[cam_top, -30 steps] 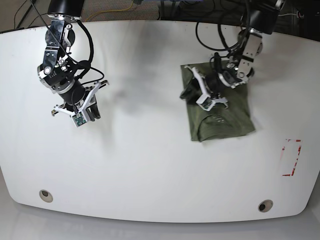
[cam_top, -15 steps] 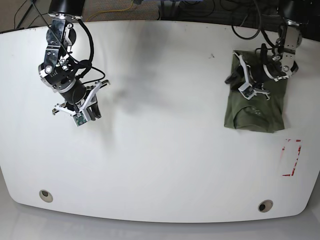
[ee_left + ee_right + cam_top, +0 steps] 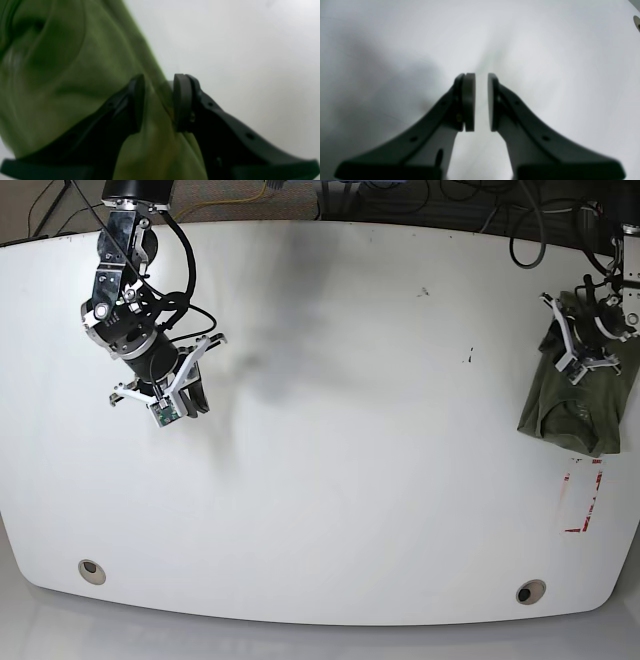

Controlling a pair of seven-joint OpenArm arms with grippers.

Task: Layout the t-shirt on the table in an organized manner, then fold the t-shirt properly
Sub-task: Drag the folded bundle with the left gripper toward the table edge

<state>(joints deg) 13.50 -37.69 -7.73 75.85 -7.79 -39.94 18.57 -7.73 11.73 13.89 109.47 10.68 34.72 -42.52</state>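
Soft, matt, creased olive cloth of the t-shirt (image 3: 82, 75) between matt black plastic fingers (image 3: 136, 102), over the smooth glossy white table (image 3: 330, 480) beneath.

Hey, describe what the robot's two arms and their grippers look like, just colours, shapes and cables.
Both arms are black and silver-grey segments with looping black cables. The right gripper has white bracket parts around a black body and a small green circuit board at its tip. The left gripper shows similar white brackets. In the wrist views, each gripper has two curved black fingers ending in flat, rounded dark-grey pads.
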